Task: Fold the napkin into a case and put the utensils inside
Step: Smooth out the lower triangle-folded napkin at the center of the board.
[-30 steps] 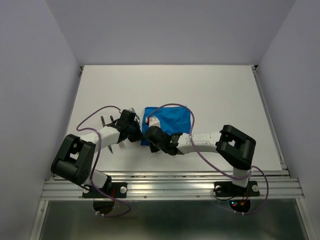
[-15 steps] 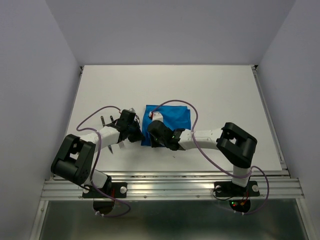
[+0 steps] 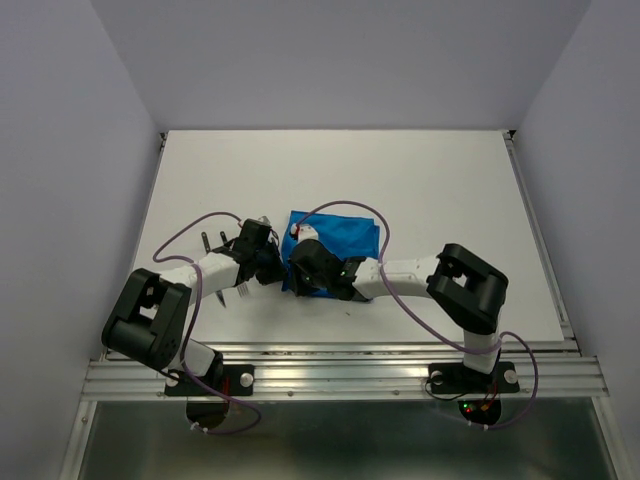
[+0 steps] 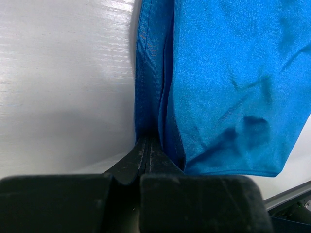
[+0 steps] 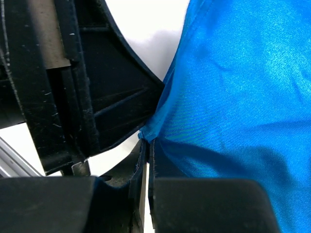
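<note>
The bright blue napkin (image 3: 340, 240) lies folded on the white table, just right of the left arm. My left gripper (image 3: 274, 268) is at its left edge, and in the left wrist view its jaws (image 4: 148, 145) are shut on a fold of the napkin (image 4: 228, 82). My right gripper (image 3: 296, 272) sits close beside it at the near left corner. In the right wrist view it (image 5: 147, 145) is shut on that corner of the napkin (image 5: 243, 87). The utensils (image 3: 238, 291) lie under the left forearm, mostly hidden. No finished case shows.
The left gripper's black body (image 5: 73, 87) fills the left side of the right wrist view, nearly touching the right fingers. The table's near edge and metal rail (image 3: 340, 350) run just behind both arms.
My right gripper has moved left toward the left gripper, drawing the napkin's near corner with it. The left arm has stayed in place.
</note>
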Available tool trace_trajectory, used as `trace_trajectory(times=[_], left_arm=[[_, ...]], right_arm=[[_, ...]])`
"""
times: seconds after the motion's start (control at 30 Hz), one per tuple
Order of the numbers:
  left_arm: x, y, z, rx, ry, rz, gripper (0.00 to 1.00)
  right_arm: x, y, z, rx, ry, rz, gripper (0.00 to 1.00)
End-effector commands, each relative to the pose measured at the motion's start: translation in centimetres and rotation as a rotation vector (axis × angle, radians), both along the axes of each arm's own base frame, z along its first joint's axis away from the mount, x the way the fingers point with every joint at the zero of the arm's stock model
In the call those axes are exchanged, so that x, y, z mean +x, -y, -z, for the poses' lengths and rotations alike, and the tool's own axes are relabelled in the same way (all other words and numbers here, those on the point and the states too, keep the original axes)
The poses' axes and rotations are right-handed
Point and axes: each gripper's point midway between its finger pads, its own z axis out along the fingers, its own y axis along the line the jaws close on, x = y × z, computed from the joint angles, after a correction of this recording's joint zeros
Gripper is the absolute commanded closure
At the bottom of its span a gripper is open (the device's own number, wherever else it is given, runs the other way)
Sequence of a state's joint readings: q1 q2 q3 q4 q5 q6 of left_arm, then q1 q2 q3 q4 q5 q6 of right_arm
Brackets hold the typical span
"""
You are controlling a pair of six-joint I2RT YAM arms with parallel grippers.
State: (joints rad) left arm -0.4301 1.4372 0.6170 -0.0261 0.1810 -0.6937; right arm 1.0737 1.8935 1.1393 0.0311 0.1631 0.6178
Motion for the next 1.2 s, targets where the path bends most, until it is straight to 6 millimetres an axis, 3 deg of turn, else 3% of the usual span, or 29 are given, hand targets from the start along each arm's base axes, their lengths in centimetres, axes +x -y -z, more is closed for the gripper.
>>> trace_trajectory(times=[0.0,0.43,0.83,1.17], left_arm=[[-1.6,-1.1,1.2,0.045,-0.052,0.0,1.0],[-1.6,-2.3,-0.2,0.096,-0.019,-0.019,1.0],[-1.7,-1.9,-0.4,0.074,-0.018,-0.017,1.0],[-2.0,-1.9,-0.7,0.062,-0.011,-0.014,1.0]], right_arm=[[1.0,-2.4,-2.7,0.106,0.035,-0.005,0.99],[2.5,-0.8,-5.1,0.091,0.105,0.056,0.99],[2.6,-1.6,-6.5,0.103,0.116,0.032,0.99],[2.9,-2.3,-4.4,0.08,0.087,0.043,0.99]])
